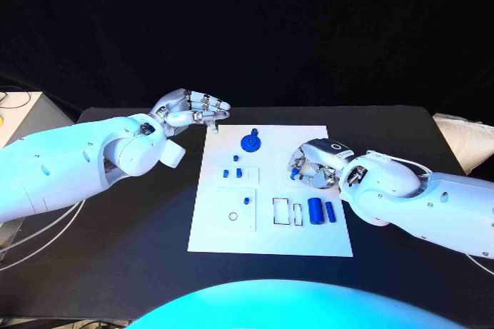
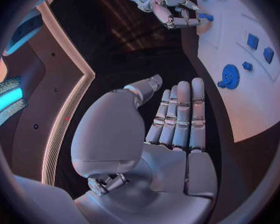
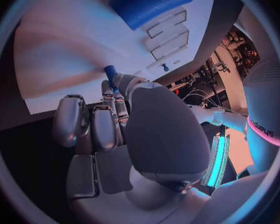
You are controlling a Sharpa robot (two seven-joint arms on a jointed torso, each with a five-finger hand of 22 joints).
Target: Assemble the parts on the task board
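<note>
Head view. The white task board (image 1: 270,233) lies in the middle of the black desk (image 1: 123,257). The right robot hand (image 1: 312,165) hovers over the board's right edge, fingers curled round a small blue peg (image 1: 295,172) pinched at the fingertips. The left robot hand (image 1: 193,110) sits just off the board's far left corner, fingers drawn together, with nothing visible in it. On the board: a round blue knob (image 1: 251,140) near the far end, small blue pieces (image 1: 233,173) at mid-board, an outlined ring seat (image 1: 235,216), and two blue cylinders (image 1: 322,211) lying beside empty rectangular slots (image 1: 281,210).

Left wrist view. The left robot hand (image 2: 177,119) shows a bare palm and straight, close-set fingers — it holds nothing. Beyond it the knob (image 2: 229,76) stands on the board, and the right robot hand (image 2: 171,10) shows the peg (image 2: 205,17) at its fingertips.

Right wrist view. The peg (image 3: 110,74) projects from between thumb and fingers of the right robot hand (image 3: 115,119), pointing towards the board; a large blue cylinder (image 3: 151,5) lies close by.

Judged step: carrying the peg to its seat. Which seat cannot be told. To do it well, keep the pinch firm, hold the peg square to the board, line it up over the hole before lowering, and release only once seated — a tilted entry would probably jam.
</note>
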